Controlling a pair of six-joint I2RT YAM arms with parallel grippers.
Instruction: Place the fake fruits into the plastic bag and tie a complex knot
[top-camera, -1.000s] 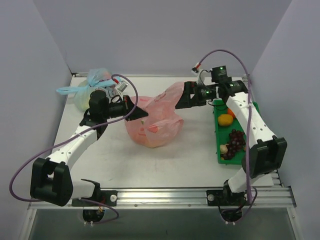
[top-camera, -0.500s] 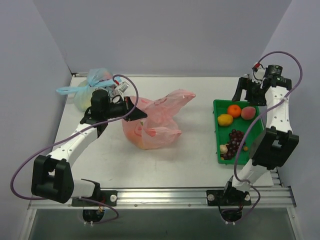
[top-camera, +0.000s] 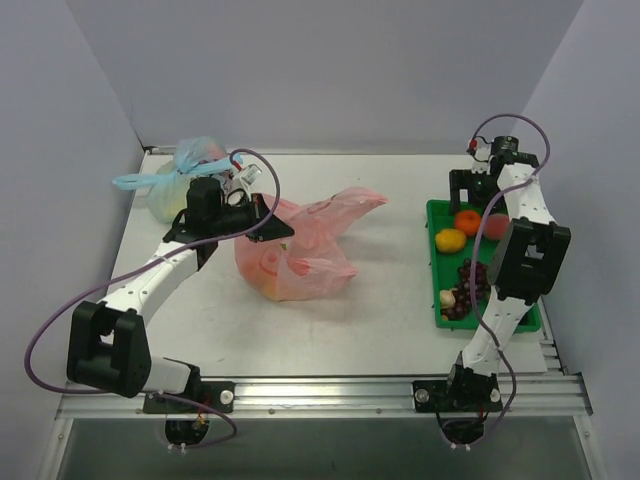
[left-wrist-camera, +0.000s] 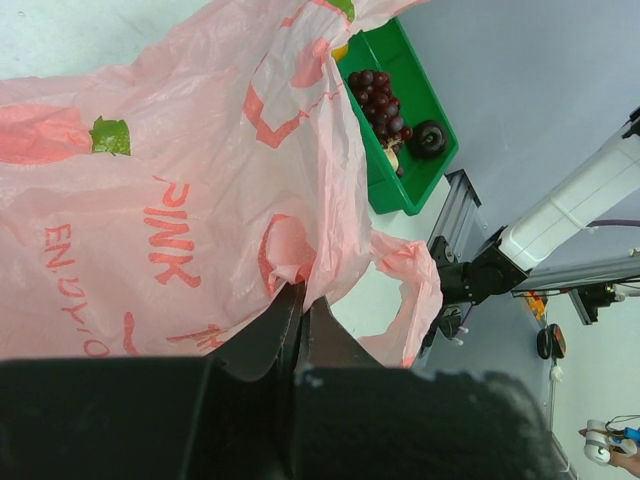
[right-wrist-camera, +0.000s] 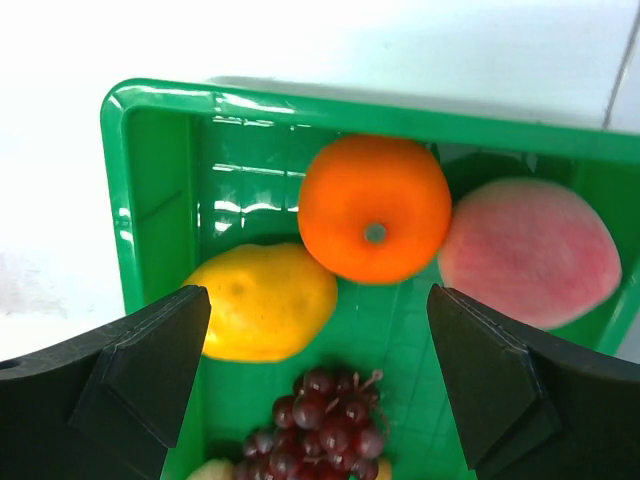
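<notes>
The pink plastic bag (top-camera: 300, 255) lies mid-table with its mouth toward the right. My left gripper (top-camera: 281, 228) is shut on the bag's upper left edge; the left wrist view shows the film (left-wrist-camera: 190, 170) pinched between the closed tips of the gripper (left-wrist-camera: 302, 297). My right gripper (top-camera: 472, 192) hangs open over the far end of the green tray (top-camera: 435, 262). Between and below its fingers (right-wrist-camera: 160, 350) lie the fake fruits: an orange (right-wrist-camera: 375, 208), a yellow one (right-wrist-camera: 262, 302), a pink peach (right-wrist-camera: 530, 250) and purple grapes (right-wrist-camera: 325, 425). The knot is out of view.
A pale blue knotted bag (top-camera: 185, 170) sits at the back left corner. White walls close in the back and both sides. The tray (left-wrist-camera: 405, 185) lies along the right wall. An aluminium rail (top-camera: 320, 390) runs along the front edge.
The right gripper left the bag's right side and swung over to the tray's far end, staying open. The freed handle slumped. The left gripper kept its hold and drew the bag slightly left.
</notes>
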